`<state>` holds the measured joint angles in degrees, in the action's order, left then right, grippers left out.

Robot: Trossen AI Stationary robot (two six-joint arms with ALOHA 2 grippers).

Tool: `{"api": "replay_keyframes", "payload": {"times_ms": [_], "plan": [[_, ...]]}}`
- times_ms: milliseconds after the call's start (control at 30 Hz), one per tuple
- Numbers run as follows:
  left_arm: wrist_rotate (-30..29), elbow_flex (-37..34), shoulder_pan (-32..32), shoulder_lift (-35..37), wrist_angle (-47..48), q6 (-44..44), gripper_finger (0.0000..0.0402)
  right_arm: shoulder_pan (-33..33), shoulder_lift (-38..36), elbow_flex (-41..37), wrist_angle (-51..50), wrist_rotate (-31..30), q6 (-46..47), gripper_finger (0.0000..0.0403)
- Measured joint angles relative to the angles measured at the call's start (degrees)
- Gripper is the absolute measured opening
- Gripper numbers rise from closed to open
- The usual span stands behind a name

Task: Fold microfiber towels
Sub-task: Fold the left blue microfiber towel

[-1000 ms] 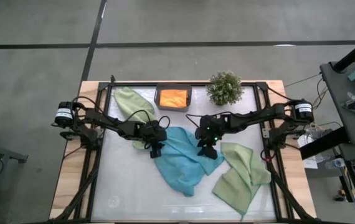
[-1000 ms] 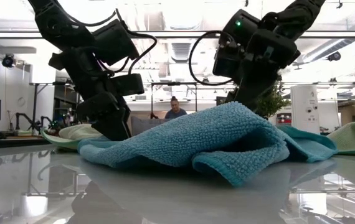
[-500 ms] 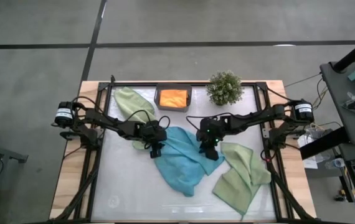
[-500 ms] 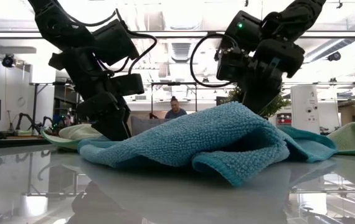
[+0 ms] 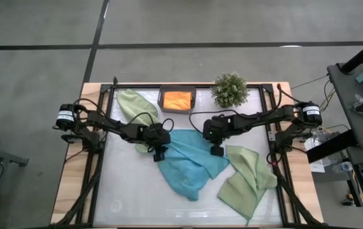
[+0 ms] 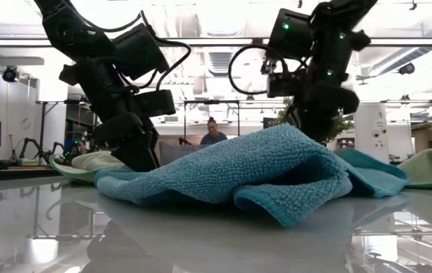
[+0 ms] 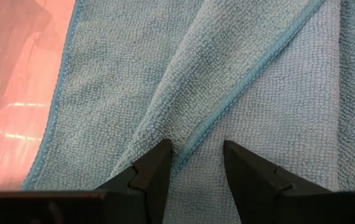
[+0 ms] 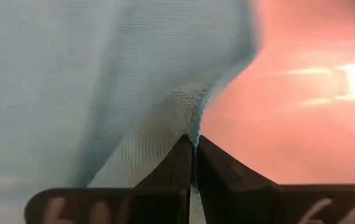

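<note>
A teal-blue towel (image 5: 191, 164) lies crumpled at the table's middle; it also shows in the low view (image 6: 261, 171). My left gripper (image 5: 157, 153) is down on its left end, part open. My right gripper (image 5: 216, 151) is shut on its far right edge. One sage green towel (image 5: 248, 179) lies folded over at the right. Another (image 5: 130, 105) lies at the far left. An orange towel (image 5: 177, 100) lies in the dark tray. A second teal-blue towel does not show. My left gripper has a fold of the teal towel with a hemmed edge (image 7: 193, 146) between its two fingers (image 7: 156, 165), coming from above. The towel there lies on the table, slack. My right gripper pinches a thin edge of the teal towel (image 8: 194, 134) between its shut fingertips, coming from above. That edge is raised off the table; the rest of the towel lies on it.
A dark tray (image 5: 162, 100) and a small potted plant (image 5: 230, 89) stand at the far edge. The green towel at the right lies close to my right gripper. Bare table shows at the near left (image 5: 130, 197). A person sits in the room behind (image 6: 214, 133).
My right gripper has turned at the wrist and gone slightly up and toward the far right, closing on the teal towel's edge. The rest of the towel has stayed in place.
</note>
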<state>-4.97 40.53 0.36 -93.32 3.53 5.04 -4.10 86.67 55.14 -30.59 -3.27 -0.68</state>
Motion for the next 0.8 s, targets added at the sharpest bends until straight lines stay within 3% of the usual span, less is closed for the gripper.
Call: {"api": "replay_keyframes", "payload": {"times_ms": [100, 200, 433, 800], "plan": [[0.0, 0.0, 0.0, 0.0, 0.0, 0.06, 0.0137, -0.1, 0.0, 1.17, -0.61, -7.21, -1.11, 0.0009], [0.0, 0.0, 0.0, 0.0, 0.0, 0.15, 0.0137, -0.2, 0.0, 1.81, -0.66, -10.04, -3.39, 0.0009], [-0.64, 0.07, -0.07, 0.0, 0.88, 1.0, 0.0137, -1.18, 0.42, 1.9, -2.29, -8.49, -3.27, 0.0016], [-2.47, 0.11, -0.07, 0.17, 4.03, 4.71, 0.0137, -3.21, -0.07, 1.95, -7.82, -8.76, 0.68, 0.0085]]}}
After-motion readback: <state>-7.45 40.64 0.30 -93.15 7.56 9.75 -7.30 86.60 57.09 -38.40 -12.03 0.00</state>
